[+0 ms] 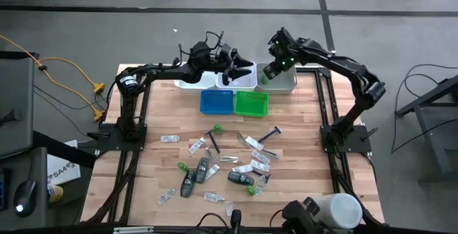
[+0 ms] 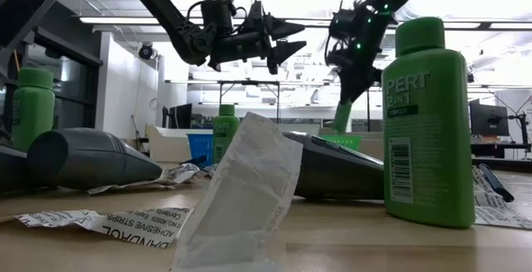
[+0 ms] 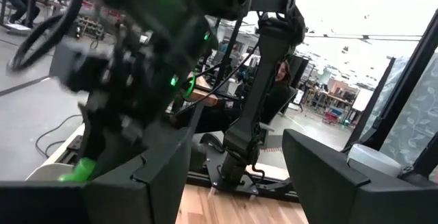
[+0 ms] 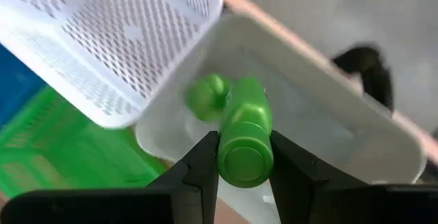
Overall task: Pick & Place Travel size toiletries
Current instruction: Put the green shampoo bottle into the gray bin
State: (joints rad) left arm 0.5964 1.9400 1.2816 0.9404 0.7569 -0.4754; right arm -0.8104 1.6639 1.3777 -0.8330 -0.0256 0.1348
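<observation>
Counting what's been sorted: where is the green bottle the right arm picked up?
The green bottle is clamped in the right gripper, over the white bin at the table's far right corner, beside the white basket.

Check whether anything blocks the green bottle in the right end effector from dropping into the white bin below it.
Nothing visible does. The right end effector holds the green bottle directly over the open white bin, which already holds another green bottle. The white mesh tray sits beside it, not across the opening.

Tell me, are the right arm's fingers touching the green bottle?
Touching. The right wrist view shows the right gripper with a dark finger pressed against each side of the green bottle, no gap, above the white bin.
</observation>
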